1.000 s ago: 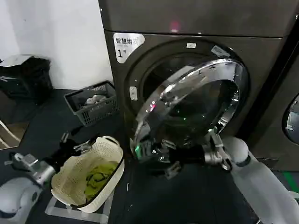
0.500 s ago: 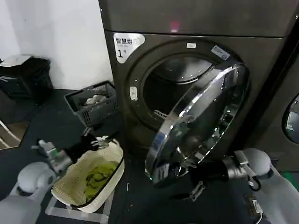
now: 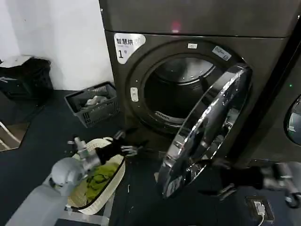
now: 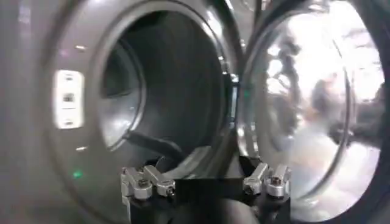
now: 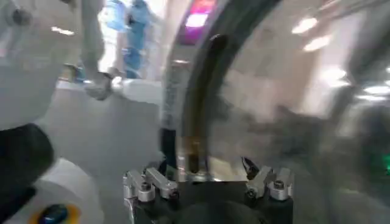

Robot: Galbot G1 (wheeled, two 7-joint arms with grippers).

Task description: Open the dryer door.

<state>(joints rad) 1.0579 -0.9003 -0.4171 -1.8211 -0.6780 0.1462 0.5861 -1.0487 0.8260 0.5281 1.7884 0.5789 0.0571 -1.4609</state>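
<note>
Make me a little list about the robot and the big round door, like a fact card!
door: the dryer door is swung wide open, hinged at its right side
drum: dark opening of the machine in plain sight
right gripper: right gripper low beside the door's bottom edge, fingers spread, nothing in them
left gripper: left gripper open, reaching out above the white basket
basket: green cloth inside
floor: grey crate by the wall

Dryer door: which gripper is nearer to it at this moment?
Right. The right gripper sits at the lower edge of the dryer door, fingers open. The left gripper hovers apart over the laundry basket, facing the drum.
</note>
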